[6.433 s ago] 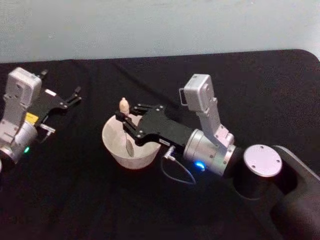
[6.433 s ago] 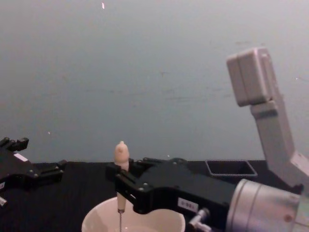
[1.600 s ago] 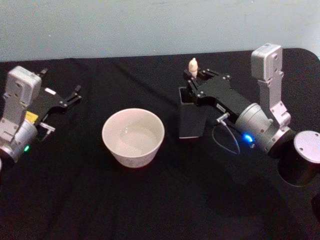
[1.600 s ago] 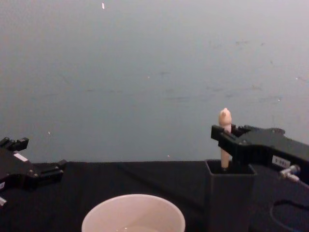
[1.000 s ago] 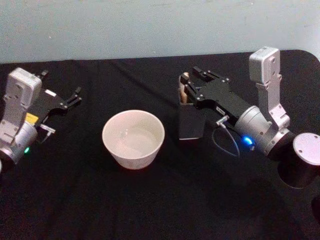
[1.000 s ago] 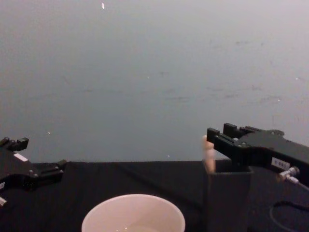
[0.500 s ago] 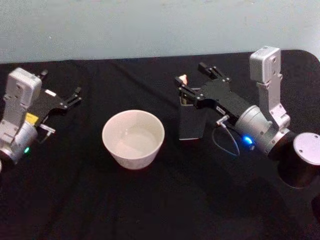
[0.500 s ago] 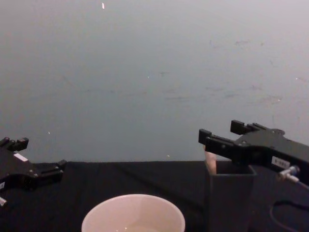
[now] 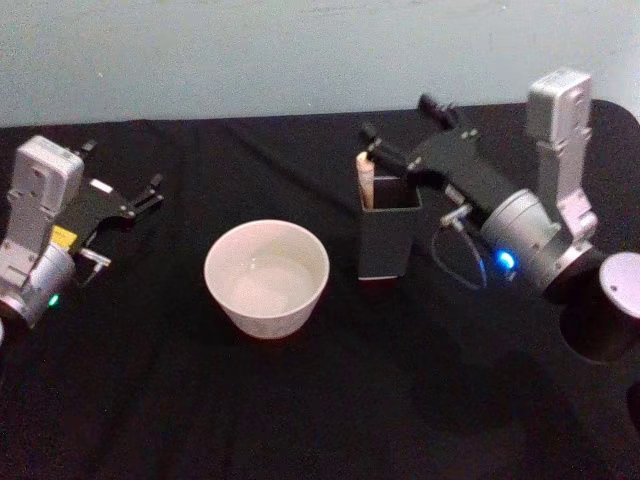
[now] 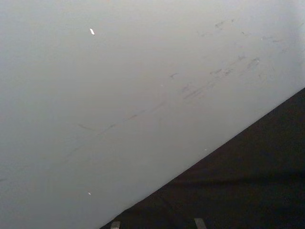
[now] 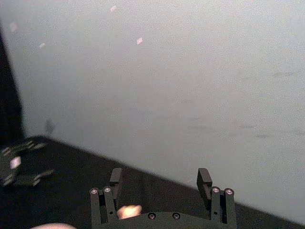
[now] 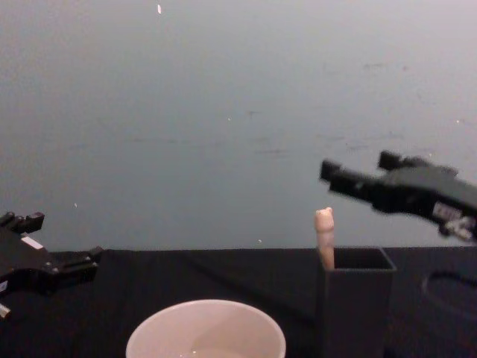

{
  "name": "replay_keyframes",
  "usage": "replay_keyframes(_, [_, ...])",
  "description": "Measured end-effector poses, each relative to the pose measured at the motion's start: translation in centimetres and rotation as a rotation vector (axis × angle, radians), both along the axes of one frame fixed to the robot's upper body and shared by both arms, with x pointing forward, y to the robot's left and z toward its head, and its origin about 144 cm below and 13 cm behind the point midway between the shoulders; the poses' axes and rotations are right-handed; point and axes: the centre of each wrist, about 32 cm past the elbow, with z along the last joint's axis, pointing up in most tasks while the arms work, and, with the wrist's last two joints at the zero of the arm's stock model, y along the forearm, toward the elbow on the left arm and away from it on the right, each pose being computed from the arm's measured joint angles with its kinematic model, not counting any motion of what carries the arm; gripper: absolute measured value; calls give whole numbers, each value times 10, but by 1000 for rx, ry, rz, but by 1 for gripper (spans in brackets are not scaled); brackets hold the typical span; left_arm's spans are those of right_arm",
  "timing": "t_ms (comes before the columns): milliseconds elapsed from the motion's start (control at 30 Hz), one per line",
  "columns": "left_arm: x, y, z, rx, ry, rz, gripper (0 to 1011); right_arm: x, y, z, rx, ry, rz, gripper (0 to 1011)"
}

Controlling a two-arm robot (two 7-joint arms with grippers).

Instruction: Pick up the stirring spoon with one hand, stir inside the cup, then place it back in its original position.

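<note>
Spoon (image 9: 365,178) stands in the dark holder (image 9: 387,236), leaning on its left rim, handle poking above. Right claw (image 9: 403,131) hangs spread wide above the holder, gripping nothing. Cup (image 9: 267,277) sits left of the holder on the black bench (image 9: 300,400). Left claw (image 9: 125,200) rests spread at far left.

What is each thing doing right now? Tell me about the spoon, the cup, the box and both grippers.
stirring spoon: standing in the holder, leaning on its left wall, let go.
cup: upright on the table, no spoon in it.
holder: upright, holding the spoon.
right gripper: open, raised above the holder.
left gripper: open, parked far left.
</note>
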Motion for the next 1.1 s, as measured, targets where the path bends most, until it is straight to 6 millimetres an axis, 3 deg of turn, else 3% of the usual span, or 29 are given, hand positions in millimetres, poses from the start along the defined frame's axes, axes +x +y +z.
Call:
replay_keyframes(233, [0,0,0,0,0,0,1001,10,-10,-1,5,-18,-139,1000])
replay_keyframes(433, [0,0,0,0,0,0,1001,17,-17,-19,-57,29,-240,1000])
replay_keyframes(833, [0,0,0,0,0,0,1002,17,-20,-52,-164,147,-277,1000])
replay_keyframes(1100, [0,0,0,0,0,0,1001,17,-20,-55,-176,158,-278,1000])
